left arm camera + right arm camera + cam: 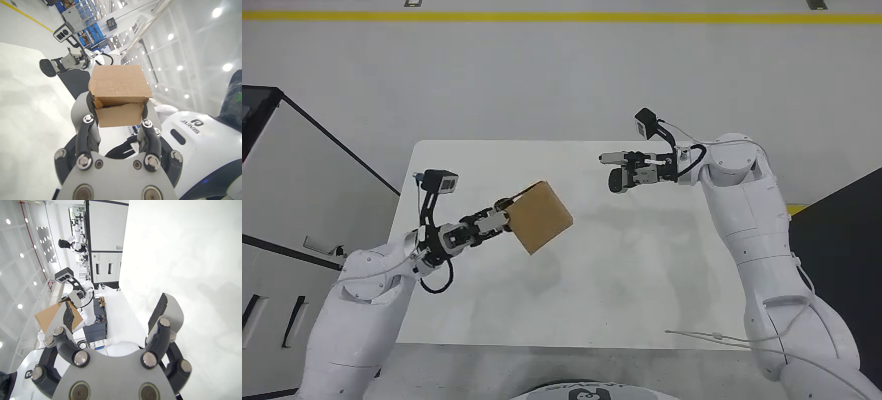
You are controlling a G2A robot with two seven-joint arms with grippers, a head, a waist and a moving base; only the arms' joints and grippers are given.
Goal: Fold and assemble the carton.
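A brown cardboard carton (540, 217) is held off the white table (642, 290), left of its middle, folded into a box shape. My left gripper (506, 216) is shut on the carton (119, 91) at one end, its fingers (90, 106) pressing on both sides where a small flap (119, 116) hangs out loose. My right gripper (614, 170) hangs over the table's far right part, apart from the carton, and stands open (117, 311) with nothing between its pads. The carton (47, 317) shows farther off behind one of its fingers.
A grey cabinet (292, 190) stands close to the table's left side. The table top around and under the carton is bare white. A yellow floor line (562, 17) runs beyond the table's far edge.
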